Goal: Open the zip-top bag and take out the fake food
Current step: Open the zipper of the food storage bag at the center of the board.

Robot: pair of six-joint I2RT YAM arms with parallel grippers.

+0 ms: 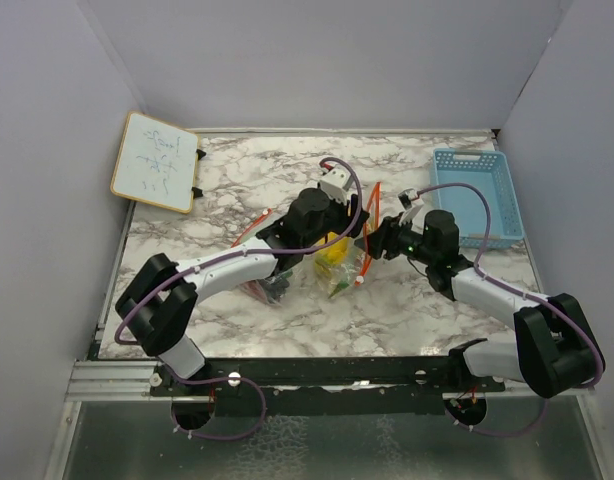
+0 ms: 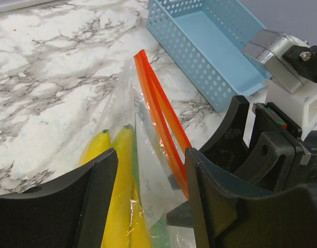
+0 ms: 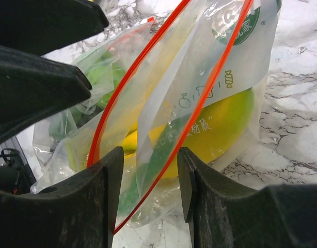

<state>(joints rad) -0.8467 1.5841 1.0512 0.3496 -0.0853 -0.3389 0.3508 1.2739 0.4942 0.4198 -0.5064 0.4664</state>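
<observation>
Opening step: a zip-top bag point(image 1: 339, 258) stands on the table point(image 1: 237, 170), fake food point(image 3: 220, 124) inside. The right end effector point(image 3: 151, 181), jaws apart, straddles its rim; the left end effector, also open, is still short of it. The next move likely calls for pinching and spreading.

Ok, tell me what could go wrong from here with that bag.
1. The right gripper straddles thin film of the zip-top bag; it could slip out during a pull.
2. The two grippers sit crowded together at the bag's mouth and may collide.
3. The bananas lie beyond the left gripper's jaws; they might get squeezed instead of film.
</observation>
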